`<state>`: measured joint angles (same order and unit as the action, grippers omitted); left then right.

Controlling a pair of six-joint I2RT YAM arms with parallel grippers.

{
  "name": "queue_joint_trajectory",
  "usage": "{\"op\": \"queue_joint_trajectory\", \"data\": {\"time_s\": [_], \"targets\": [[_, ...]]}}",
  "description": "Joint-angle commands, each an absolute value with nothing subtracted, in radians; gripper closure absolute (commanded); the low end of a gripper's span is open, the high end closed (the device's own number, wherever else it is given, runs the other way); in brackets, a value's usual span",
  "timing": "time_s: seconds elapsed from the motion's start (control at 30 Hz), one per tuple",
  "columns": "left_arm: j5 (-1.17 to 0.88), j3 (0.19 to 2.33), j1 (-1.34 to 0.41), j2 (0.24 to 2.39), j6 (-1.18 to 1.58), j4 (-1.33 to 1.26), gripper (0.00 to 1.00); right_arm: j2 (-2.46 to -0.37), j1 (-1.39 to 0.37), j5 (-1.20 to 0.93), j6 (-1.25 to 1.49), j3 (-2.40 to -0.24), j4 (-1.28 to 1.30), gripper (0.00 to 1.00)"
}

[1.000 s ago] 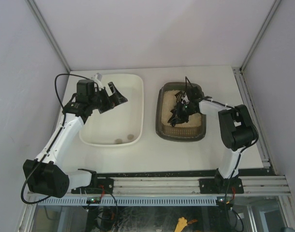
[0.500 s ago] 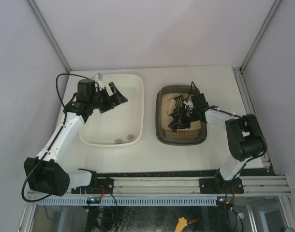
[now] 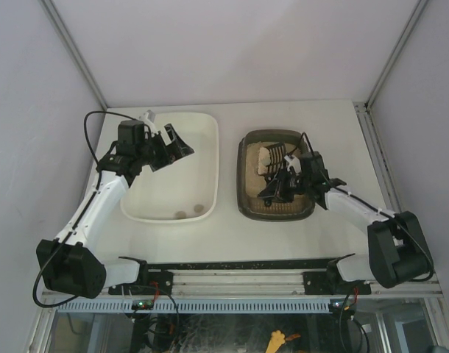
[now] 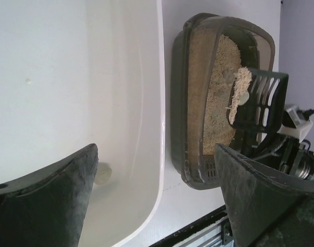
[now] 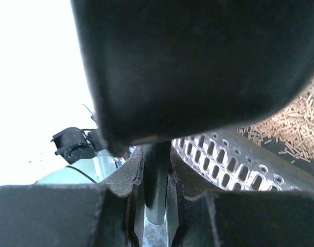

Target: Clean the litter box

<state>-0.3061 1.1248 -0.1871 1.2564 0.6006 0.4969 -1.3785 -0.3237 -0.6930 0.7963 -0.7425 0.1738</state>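
Mid-task, by my read. The small dark grey-brown translucent plastic litter box point(image 3: 242, 194) with beige sandy litter sits on the right side of the white table point(image 3: 232, 237). Its long left wall runs near the right wall of the larger cream-white rectangular plastic tub point(image 3: 213, 170), with a strip of table between them. The right gripper point(image 3: 285, 183) is clamped tight on the handle of the black slotted plastic scoop point(image 4: 260, 101). The scoop is raised over the far half of the box with a pale heap of litter on its blade. The lined part at the near end of the box looks like a slotted plastic grate, though detail is too small to be sure. Two small dull clumps point(image 3: 189, 212) lie at the near end of the tub, so some waste has likely been moved already. What is left, probably: sift this load, carry it left over both walls, dump it, then repeat. The left gripper point(image 3: 179, 141) hangs over the far left part of the tub with its jaws wide apart and nothing between them. It is the only thing near the dump zone, and the near end of the tub looks reachable. The right wrist view is mostly blocked by dark scoop plastic.
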Motion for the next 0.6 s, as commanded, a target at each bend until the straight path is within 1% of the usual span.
{"op": "queue_joint_trajectory", "data": {"time_s": [0.0,0.13,0.2,0.3,0.57], "targets": [[-0.274,1.104,-0.181,1.226,0.585,0.461,0.03,-1.298,-0.337,-0.660,0.804,-0.622,-0.018,1.00],[-0.264,1.097,-0.180,1.222,0.579,0.457,0.03,-1.267,-0.318,-0.687,0.811,-0.494,-0.213,1.00],[-0.256,1.095,-0.180,1.220,0.575,0.455,0.03,-1.274,-0.288,-0.750,0.844,-0.411,-0.400,1.00],[-0.250,1.094,-0.179,1.220,0.575,0.452,0.03,-1.339,-0.254,-0.821,0.931,-0.320,-0.722,1.00],[-0.223,1.083,-0.180,1.220,0.572,0.446,0.03,-1.532,-0.231,-0.939,1.091,-0.240,-1.296,1.00]]}}
